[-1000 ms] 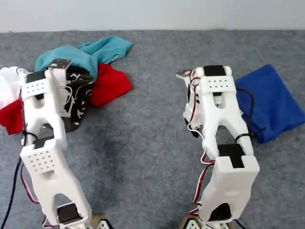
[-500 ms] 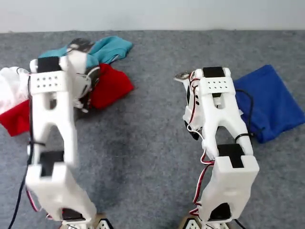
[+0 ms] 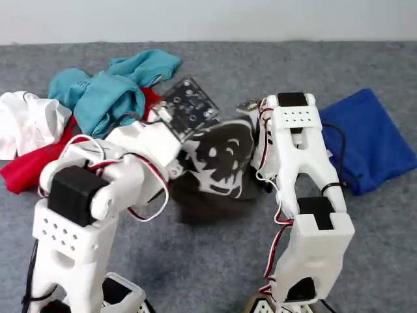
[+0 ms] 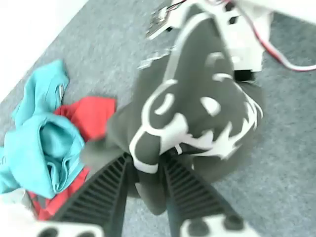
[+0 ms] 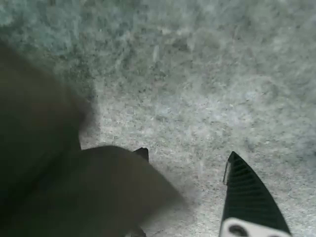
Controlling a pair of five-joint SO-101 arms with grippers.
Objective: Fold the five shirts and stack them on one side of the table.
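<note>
Your left gripper (image 4: 145, 164) is clamped on a bunched fold of the black shirt (image 3: 218, 160), which drapes mid-table against the right arm. Risk: the cloth snags the right gripper (image 5: 190, 177), seemingly agape, or slips free. Nothing is binned: the blue shirt (image 3: 374, 140) lies at the right and the teal shirt (image 3: 104, 91) is heaped far left.

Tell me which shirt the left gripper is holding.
The black shirt with the white print: it alone is pinched in the left gripper.

High camera overlooks the table (image 3: 215, 261); wrist cameras look down close, left sharing the black shirt (image 3: 202, 192).
</note>
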